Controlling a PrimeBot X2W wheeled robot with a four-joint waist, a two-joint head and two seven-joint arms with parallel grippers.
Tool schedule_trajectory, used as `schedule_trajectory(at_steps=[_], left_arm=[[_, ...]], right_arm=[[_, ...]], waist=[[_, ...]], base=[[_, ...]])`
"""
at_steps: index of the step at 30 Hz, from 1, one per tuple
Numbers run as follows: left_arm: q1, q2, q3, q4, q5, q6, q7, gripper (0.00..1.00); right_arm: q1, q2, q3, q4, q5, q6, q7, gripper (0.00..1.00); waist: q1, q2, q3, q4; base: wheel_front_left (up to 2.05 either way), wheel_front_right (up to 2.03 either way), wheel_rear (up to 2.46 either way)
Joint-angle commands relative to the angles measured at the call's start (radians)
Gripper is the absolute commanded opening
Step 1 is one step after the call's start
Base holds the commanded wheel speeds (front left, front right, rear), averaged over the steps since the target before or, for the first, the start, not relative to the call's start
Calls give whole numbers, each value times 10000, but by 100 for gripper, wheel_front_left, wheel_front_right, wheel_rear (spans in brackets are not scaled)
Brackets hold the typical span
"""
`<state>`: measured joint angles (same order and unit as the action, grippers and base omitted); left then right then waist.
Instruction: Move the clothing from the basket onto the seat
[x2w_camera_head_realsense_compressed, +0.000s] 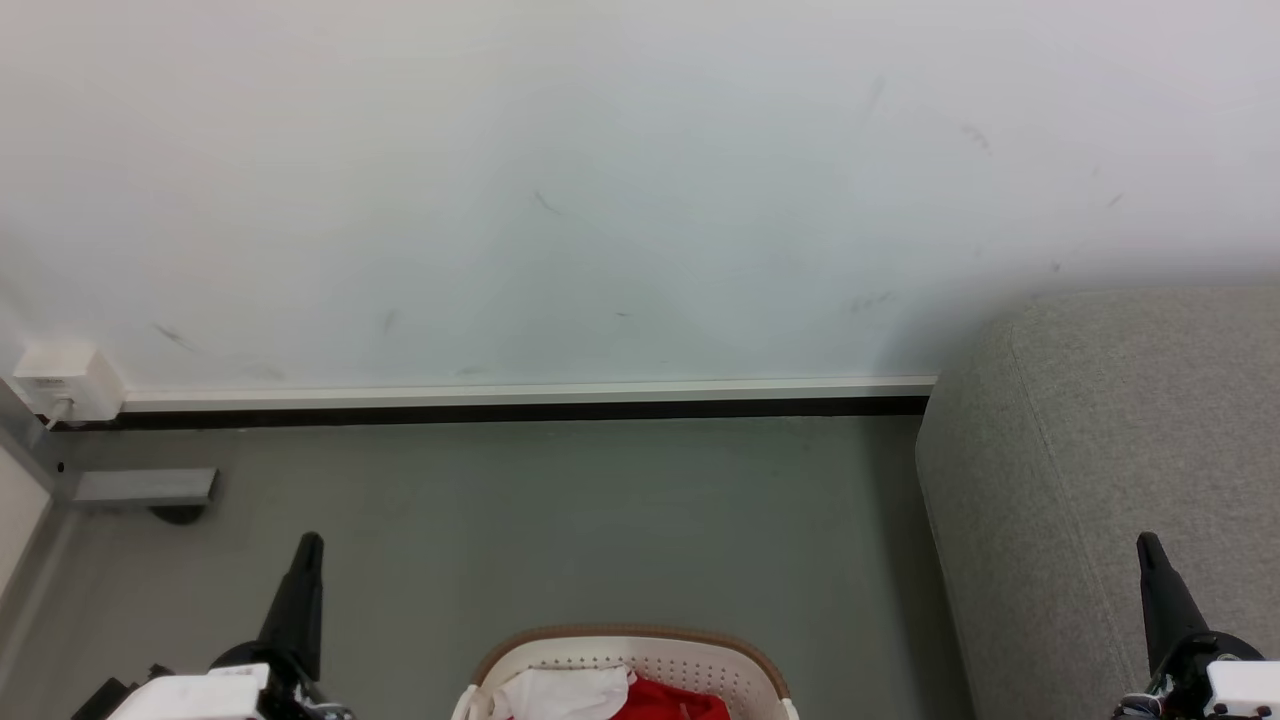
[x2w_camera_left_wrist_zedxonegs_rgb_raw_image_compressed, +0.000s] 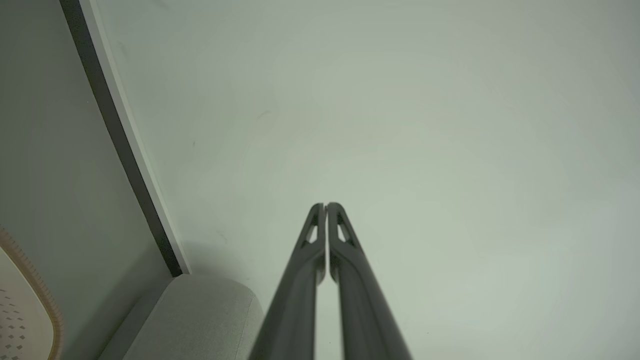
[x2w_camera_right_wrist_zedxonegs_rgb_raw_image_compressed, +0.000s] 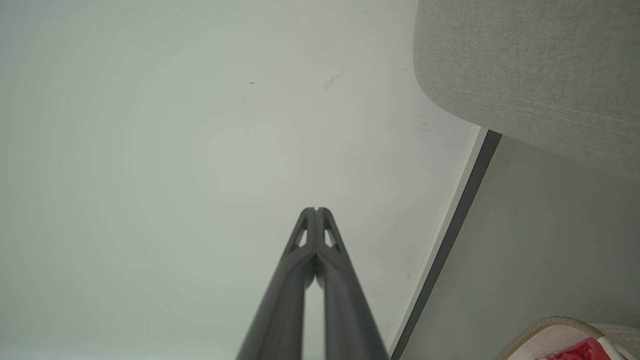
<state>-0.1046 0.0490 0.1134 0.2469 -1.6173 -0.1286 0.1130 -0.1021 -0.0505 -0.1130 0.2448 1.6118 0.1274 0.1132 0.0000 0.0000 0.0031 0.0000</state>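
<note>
A cream-white perforated plastic laundry basket with a brown woven-look rim is sitting on the grey floor at the head view's 6 o'clock, directly ahead of the robot. By the look of it, that spot is putting the load within reach of both arms. The soft red and white clothing is lying heaped inside the basket, white cloth toward the pile's 9 o'clock and red toward its 3 o'clock, so the move is looking not yet begun. The large light-grey fabric sofa is standing at 3 to 4 o'clock, near the basket and beside the white wall, which is promising a short carry. The left end effector at 7 o'clock and the right end effector at 5 o'clock are flanking the basket, well apart from it and pointing toward 12 o'clock. Both are pressed fully closed, fingers meeting at the tips, and gripping nothing. The pose is reading as a parked start — the fingers will need to part before reaching down for a first garment.
</note>
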Motion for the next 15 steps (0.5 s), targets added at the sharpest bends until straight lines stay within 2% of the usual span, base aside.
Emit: schedule_trajectory(at_steps=[1,6,7,15], left_arm=[[-83,33,2,-5,179,-45,10,0],[-83,33,2,-5,179,-45,10,0],[0,0,-1,0,4,0,-3,100],[71,-27,-302,138,105,4,-344,100]], right_arm=[[-132,0,-27,23,-55,67,-3,0],[-132,0,-27,23,-55,67,-3,0],[1,0,1,-1,-1,0,-2,100],[196,17,236,11,-192,-9,-333,100]], waist=[[0,0,0,0],[0,0,0,0],[0,0,0,0],[0,0,0,-5]], base=[[0,0,0],[0,0,0],[0,0,0],[0,0,0]])
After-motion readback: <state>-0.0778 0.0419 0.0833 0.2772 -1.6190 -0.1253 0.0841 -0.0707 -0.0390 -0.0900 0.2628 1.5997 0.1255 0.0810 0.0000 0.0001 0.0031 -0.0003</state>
